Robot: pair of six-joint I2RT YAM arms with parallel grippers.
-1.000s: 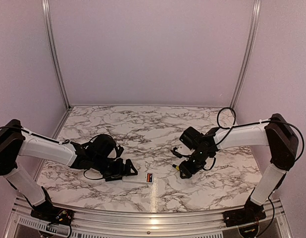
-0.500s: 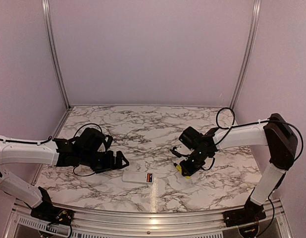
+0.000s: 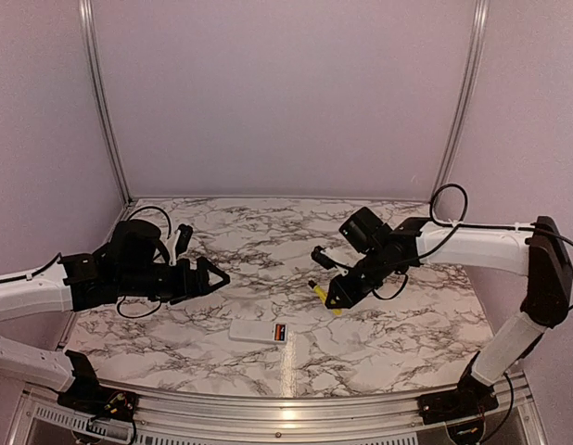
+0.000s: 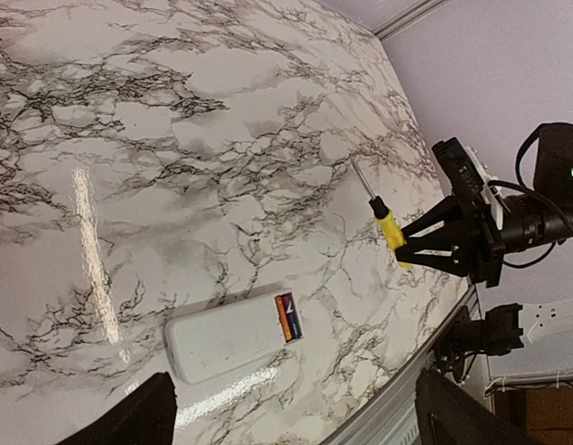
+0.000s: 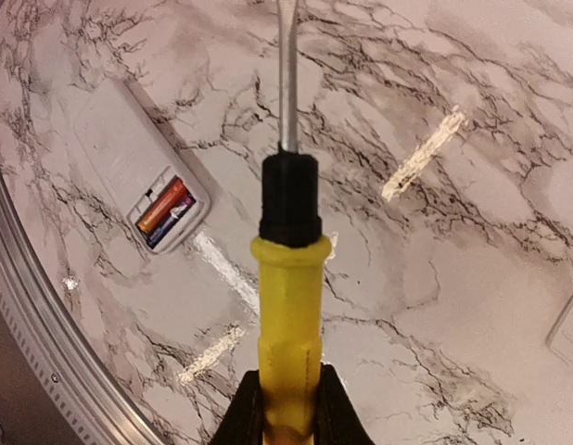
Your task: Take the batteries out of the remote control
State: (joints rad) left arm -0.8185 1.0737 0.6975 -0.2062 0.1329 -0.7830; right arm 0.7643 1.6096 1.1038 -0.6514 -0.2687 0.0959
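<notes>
The white remote control [image 3: 257, 331] lies flat near the table's front edge, its back up and its bay open. The orange-red and dark batteries [image 3: 280, 331] sit in the bay. Both show in the left wrist view [image 4: 226, 338] [image 4: 288, 317] and in the right wrist view [image 5: 129, 153] [image 5: 164, 209]. My left gripper [image 3: 215, 276] is open and empty, raised to the left of and behind the remote. My right gripper [image 3: 337, 299] is shut on a yellow-handled screwdriver [image 5: 288, 306]. The screwdriver's metal shaft [image 5: 287, 74] points away from the wrist, above the table to the right of the remote.
The marble table [image 3: 268, 236] has a metal rail along its front edge [image 3: 286, 408]. Purple walls close in the back and sides. A cable loops over the right arm [image 3: 449, 199].
My left arm has pulled back left and away from the remote, which stayed in place. My right arm has shifted left and up with the screwdriver in it.
</notes>
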